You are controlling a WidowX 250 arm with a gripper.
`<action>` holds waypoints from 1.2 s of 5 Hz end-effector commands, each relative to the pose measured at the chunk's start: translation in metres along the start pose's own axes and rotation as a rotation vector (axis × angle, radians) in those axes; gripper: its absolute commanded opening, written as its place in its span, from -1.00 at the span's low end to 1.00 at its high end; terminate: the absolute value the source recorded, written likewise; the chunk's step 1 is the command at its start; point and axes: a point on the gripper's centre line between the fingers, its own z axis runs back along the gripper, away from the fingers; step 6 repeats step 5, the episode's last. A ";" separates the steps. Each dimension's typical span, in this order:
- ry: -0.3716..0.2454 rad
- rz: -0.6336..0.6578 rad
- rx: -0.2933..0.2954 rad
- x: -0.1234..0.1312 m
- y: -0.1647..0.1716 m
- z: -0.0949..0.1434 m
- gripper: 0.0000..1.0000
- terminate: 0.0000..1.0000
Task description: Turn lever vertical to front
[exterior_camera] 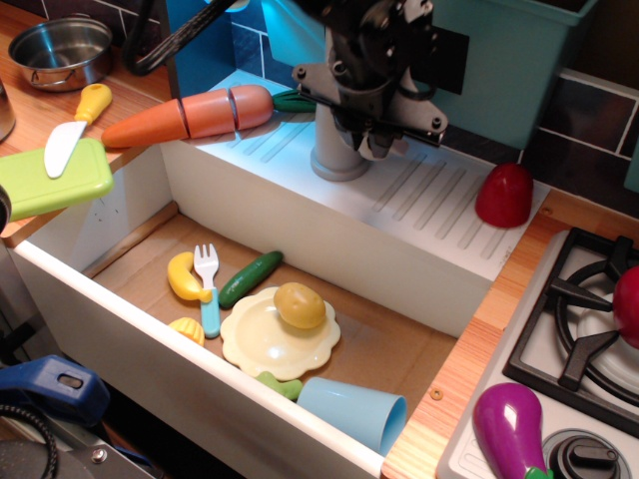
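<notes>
The grey toy tap column [333,150] stands on the white drainboard [419,205] behind the sink. My black gripper [370,122] hangs low over the front of the column and covers most of the lever. Only a small pale grey rounded piece of the lever [383,147] shows below the gripper, pointing down and forward. The fingers are hidden by the gripper's body, so I cannot tell whether they are closed on the lever.
A toy carrot [190,115] lies left of the tap and a red pepper piece [504,195] right of it. The sink [130,329] holds a yellow plate [270,339], fork, cucumber, banana and blue cup [354,411]. A stove [579,329] with an aubergine [511,429] is at right.
</notes>
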 end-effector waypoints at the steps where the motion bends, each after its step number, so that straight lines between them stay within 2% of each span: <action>1: 0.029 0.040 -0.020 -0.032 -0.001 -0.017 -1.00 -1.00; 3: 0.009 0.067 -0.015 -0.059 0.007 -0.025 -1.00 -1.00; 4: 0.012 0.035 -0.013 -0.052 0.006 -0.016 1.00 -1.00; 5: 0.012 0.035 -0.013 -0.052 0.006 -0.016 1.00 1.00; 6: 0.012 0.035 -0.013 -0.052 0.006 -0.016 1.00 1.00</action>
